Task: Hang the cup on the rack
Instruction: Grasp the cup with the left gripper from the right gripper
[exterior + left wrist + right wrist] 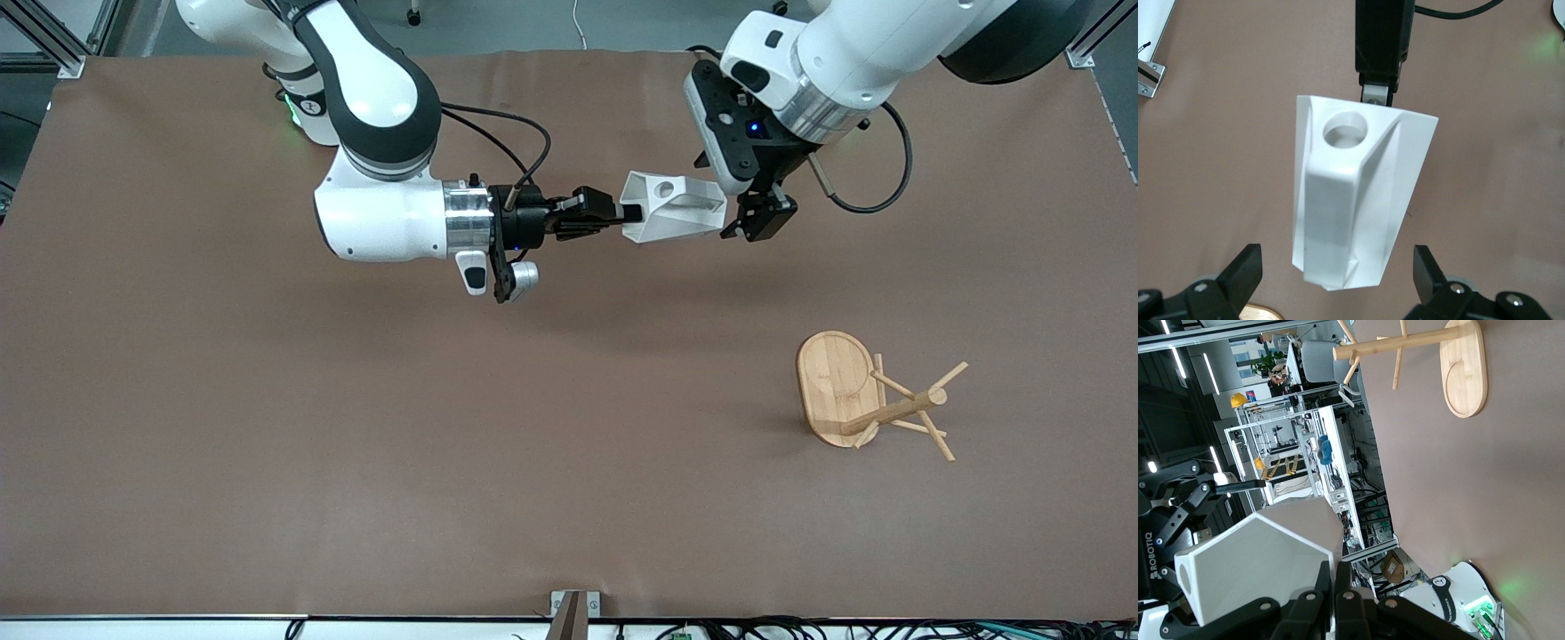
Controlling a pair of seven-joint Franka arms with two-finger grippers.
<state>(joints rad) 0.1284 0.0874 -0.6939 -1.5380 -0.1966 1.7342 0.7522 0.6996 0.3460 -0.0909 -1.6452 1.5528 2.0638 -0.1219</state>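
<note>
A: Starting at the right arm's end of the table, what do we have?

B: We see the right gripper (pixel 622 214) reaching sideways, up in the air over the bare table (pixel 267 444), its fingers pinched closed on the rim of the cup (pixel 671 207). The cup lies on its side in mid-air, its tab handle with the round hole facing up.

A: And next along?

B: The left gripper (pixel 751 218) sits right at the cup's other end. In the left wrist view its fingers (pixel 1238 273) stand wide apart on either side of the cup's narrow end, not touching it (so nothing is held on that side).

A: Then we are in the middle of a handover?

B: That is our reading: the cup is held by the right arm alone, and the left looks placed to take it. The rack (pixel 867 398) stands toward the left arm's end, nearer the front camera and well apart from both grippers.

A: What does the next move call for?

B: We would have the left fingers close squarely on the cup body before the right lets go, keeping the handle hole clear for a peg.
</note>
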